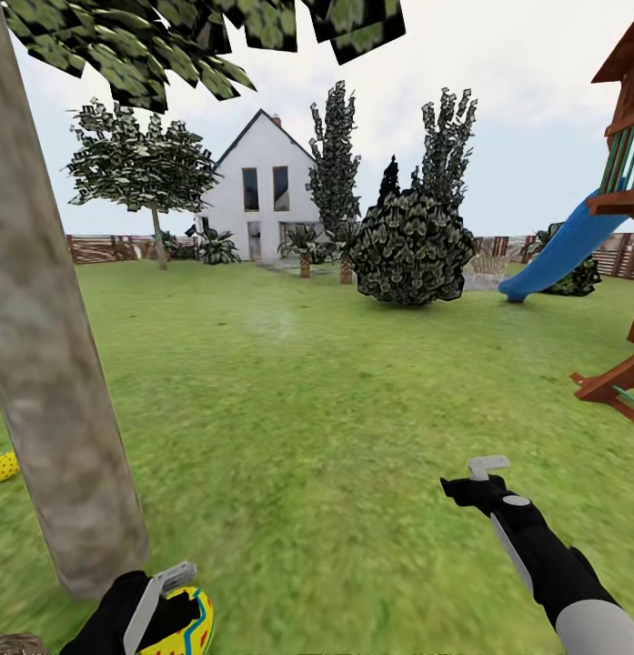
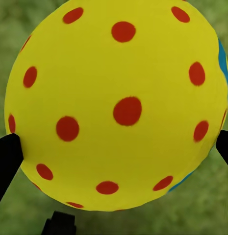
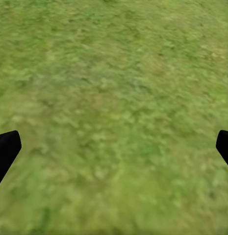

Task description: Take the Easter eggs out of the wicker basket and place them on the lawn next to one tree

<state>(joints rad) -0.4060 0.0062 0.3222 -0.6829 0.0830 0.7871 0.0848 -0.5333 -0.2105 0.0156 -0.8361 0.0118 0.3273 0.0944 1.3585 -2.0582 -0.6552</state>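
The yellow Easter egg with red dots and a blue stripe (image 2: 116, 105) sits clamped in the left claw (image 1: 171, 605), a black finger pressing on either flank in the left wrist view, with blurred green lawn (image 1: 335, 391) behind it. In the head view that claw hangs low just beside the foot of the thick, mottled grey-brown tree trunk (image 1: 57, 382). A second small yellow egg with dark dots (image 1: 2, 466) already lies on the grass on the far side of the same trunk, close to it. The right claw (image 1: 480, 478) hovers over bare grass well apart from the tree, its fingers spread wide with nothing between them.

The step in hand looks like setting this egg down by the trunk. To do it well, I would lower the left claw until the egg's underside is touching the turf, or nearly so, before parting the fingers; a round egg released from height would likely roll away from the tree. Keep it close to the base of the trunk, but clear enough that the fingers can open without catching the bark, then lift straight up so the egg is not nudged.
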